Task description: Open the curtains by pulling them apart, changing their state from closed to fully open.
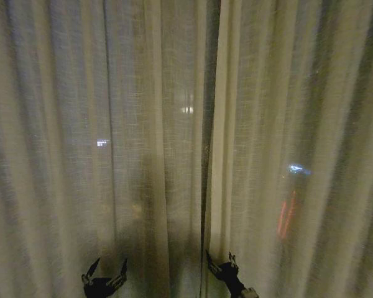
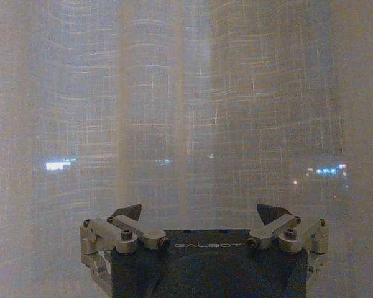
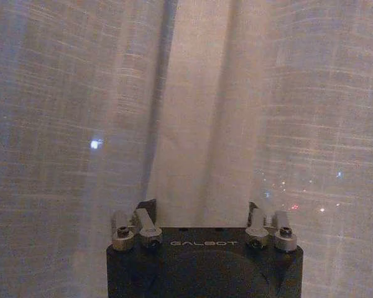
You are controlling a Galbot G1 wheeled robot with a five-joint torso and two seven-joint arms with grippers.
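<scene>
The sheer cream curtains hang closed in the head view. The left panel [image 1: 81,124] and the right panel [image 1: 298,112] meet at a thin dark seam [image 1: 205,155] just right of centre. My left gripper [image 1: 104,272] is low in the view, open, facing the left panel's pleats [image 2: 193,112] with nothing between its fingers. My right gripper [image 1: 219,261] is open at the foot of the seam. In the right wrist view its fingertips [image 3: 148,206] sit just short of the panel's folded edge [image 3: 165,93]. No fabric is held by either gripper [image 2: 200,214] [image 3: 201,208].
Small outside lights glow through the fabric: a white one [image 1: 101,143], a blue one [image 1: 297,168] and a red streak [image 1: 286,217]. A dark shadow [image 1: 149,217] lies on the left panel beside the seam.
</scene>
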